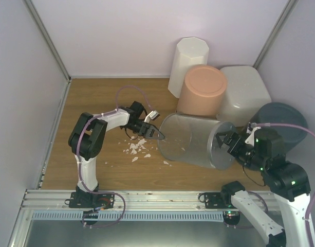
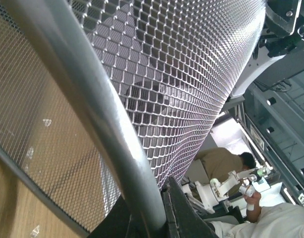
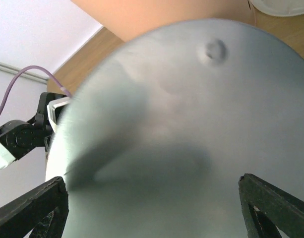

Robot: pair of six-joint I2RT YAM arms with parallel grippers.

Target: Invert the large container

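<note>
tub sits at ~1–2 o'clock on table, back R corner, boxed in by peach bin at its 9 and dark bin at its 4–5. Neither arm is on it. L gripper is pinched narrow on the rim of mesh bin, which lies on its side mid-table, mouth to 9, solid base to 3. R gripper has jaws spread wide right at that base; can't tell if touching, nothing clamped. Risks, my read: (1) one-sided rim pinch, so mesh bin can pivot or slip out and roll into peach bin/tub; (2) R arm is packed close to dark bin + tub, a swing toward 12 could knock them; (3) tub is close to corner walls w/ bins on the other sides, so little room there. Tub orientation: from above only a smooth closed face w/ rounded corners, no opening seen, so prob base-up, mouth down; not certain, rim hidden. Long axis approx 12–6, leaning a bit to 11–5.
</note>
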